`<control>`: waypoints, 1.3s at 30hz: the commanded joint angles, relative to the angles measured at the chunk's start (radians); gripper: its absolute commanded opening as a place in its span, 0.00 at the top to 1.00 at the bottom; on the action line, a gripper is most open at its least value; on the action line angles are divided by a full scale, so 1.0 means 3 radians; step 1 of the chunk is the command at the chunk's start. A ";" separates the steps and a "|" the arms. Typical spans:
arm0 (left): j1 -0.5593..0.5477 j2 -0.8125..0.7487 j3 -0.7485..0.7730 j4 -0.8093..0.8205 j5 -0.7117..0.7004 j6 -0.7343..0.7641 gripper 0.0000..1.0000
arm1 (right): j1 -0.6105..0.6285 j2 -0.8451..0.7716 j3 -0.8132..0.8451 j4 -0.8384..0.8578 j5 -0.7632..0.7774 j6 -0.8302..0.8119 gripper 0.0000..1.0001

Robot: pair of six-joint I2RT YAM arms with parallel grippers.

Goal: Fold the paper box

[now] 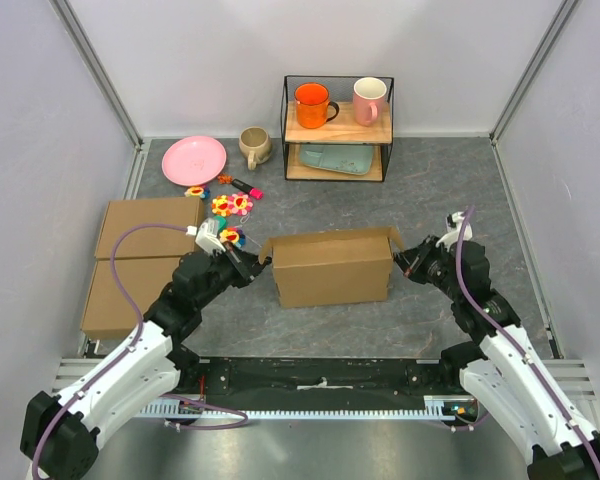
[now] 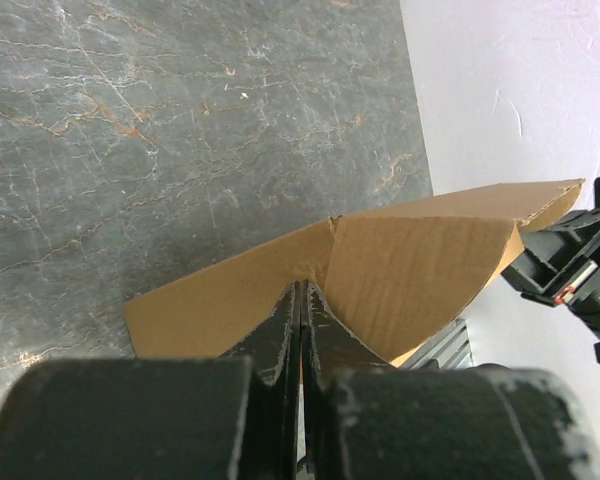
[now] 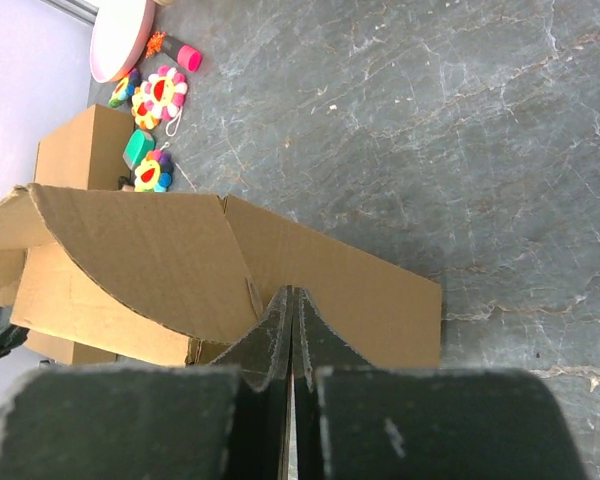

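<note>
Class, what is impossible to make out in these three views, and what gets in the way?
- Top view: the inside of the paper box, hidden by its own panels.
- Left wrist view: whether the left claw pinches cardboard; the shut claw itself covers the contact.
- Right wrist view: the same for the right claw.
- Top view: the teal item, mostly covered by the shelf's upper board.

Left arm [image 1: 190, 290] and right arm [image 1: 475, 290] inward, jaws closed.
</note>
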 commanded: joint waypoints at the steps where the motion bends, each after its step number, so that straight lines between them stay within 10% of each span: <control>1: -0.0051 -0.0047 -0.0147 0.0378 0.0305 -0.0030 0.98 | 0.0104 -0.0243 -0.0295 0.0317 -0.0569 0.0094 1.00; 12: -0.0051 -0.0221 -0.0270 0.0007 0.0158 0.0021 0.98 | 0.0125 -0.0606 -0.0582 0.0006 -0.0386 0.0002 0.98; 18: -0.0051 -0.0650 -0.0204 -0.0627 -0.0328 0.0052 0.82 | 0.0125 -0.0653 -0.0179 -0.0536 0.0206 -0.0202 0.76; 30: -0.0051 -0.1059 0.0092 -0.1696 -0.1253 -0.0055 0.67 | 0.0125 -0.0791 0.0424 -0.1186 0.1010 -0.0064 0.63; 39: -0.0051 -0.1458 0.0486 -0.1712 -0.1581 0.0480 0.54 | 0.0191 -0.0474 0.1161 -0.1212 0.0540 -0.1040 0.31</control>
